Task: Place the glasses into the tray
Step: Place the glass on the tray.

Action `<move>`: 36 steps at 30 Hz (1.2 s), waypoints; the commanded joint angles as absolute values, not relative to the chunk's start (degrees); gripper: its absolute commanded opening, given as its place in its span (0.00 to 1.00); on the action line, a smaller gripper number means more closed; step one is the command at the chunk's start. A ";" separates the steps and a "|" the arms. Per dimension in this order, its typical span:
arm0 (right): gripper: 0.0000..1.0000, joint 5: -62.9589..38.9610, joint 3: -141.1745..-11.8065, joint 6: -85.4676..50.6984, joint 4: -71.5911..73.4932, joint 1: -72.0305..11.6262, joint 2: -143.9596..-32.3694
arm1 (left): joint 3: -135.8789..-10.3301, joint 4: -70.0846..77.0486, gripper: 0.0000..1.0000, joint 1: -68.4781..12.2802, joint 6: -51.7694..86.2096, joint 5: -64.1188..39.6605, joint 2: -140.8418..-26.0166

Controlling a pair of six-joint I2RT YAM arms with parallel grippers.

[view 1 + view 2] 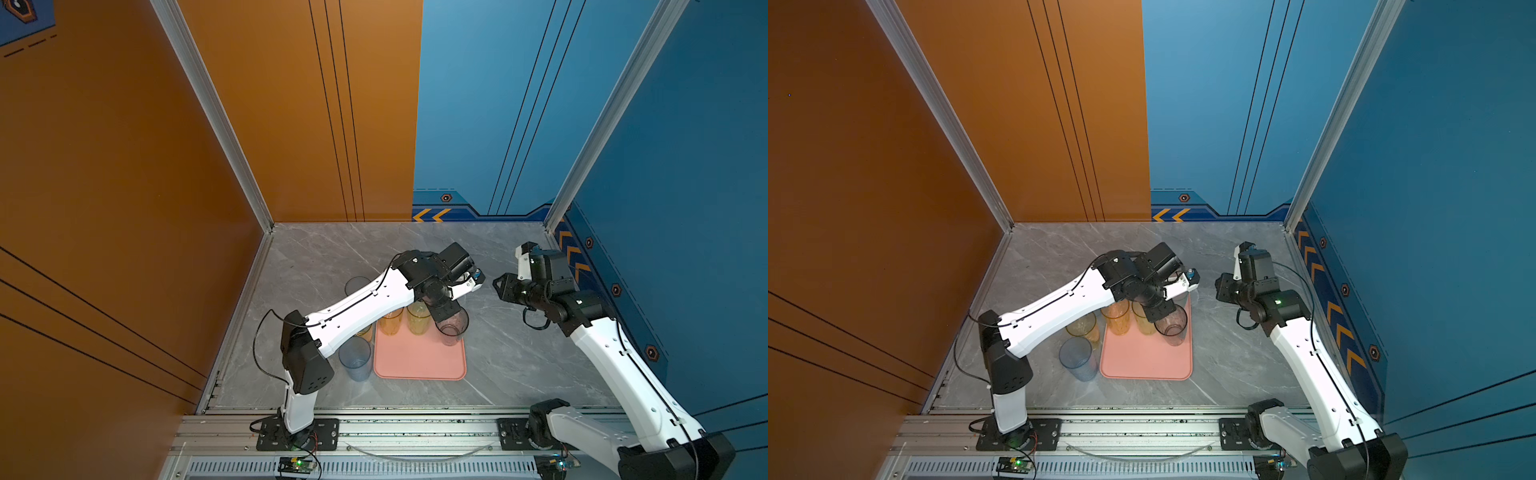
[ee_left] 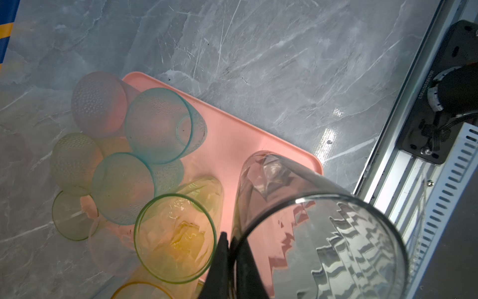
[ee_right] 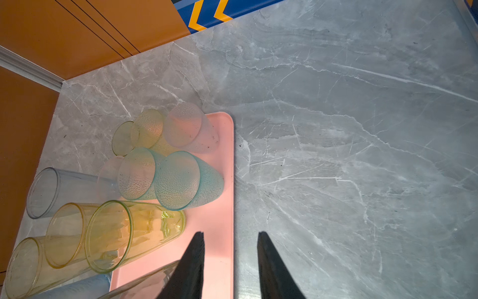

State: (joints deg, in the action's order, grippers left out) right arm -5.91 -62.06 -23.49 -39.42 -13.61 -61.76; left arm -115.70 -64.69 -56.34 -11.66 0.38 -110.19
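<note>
Left gripper [image 2: 231, 248] pinching tall clear tumbler [image 2: 310, 233] over salmon-pink plastic tray [image 2: 227, 145]; right gripper [image 3: 230, 240] spread; tall blue tumbler [image 1: 355, 359] stands outside.

We find the salmon-pink tray [image 1: 419, 361] flat on the counter [image 1: 519, 353] — teal dimpled tumblers [image 2: 157, 126] and amber tumblers [image 1: 392, 324] standing at its far end, a clear tall tumbler [image 1: 451, 330] near its right rim; a blue tumbler [image 1: 355, 359] stands beside it.
</note>
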 commanded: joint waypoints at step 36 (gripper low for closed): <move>0.33 -10.33 -61.84 -20.92 -37.62 -14.24 -70.55 | -135.08 -72.69 0.05 -50.93 -15.73 -2.72 -129.42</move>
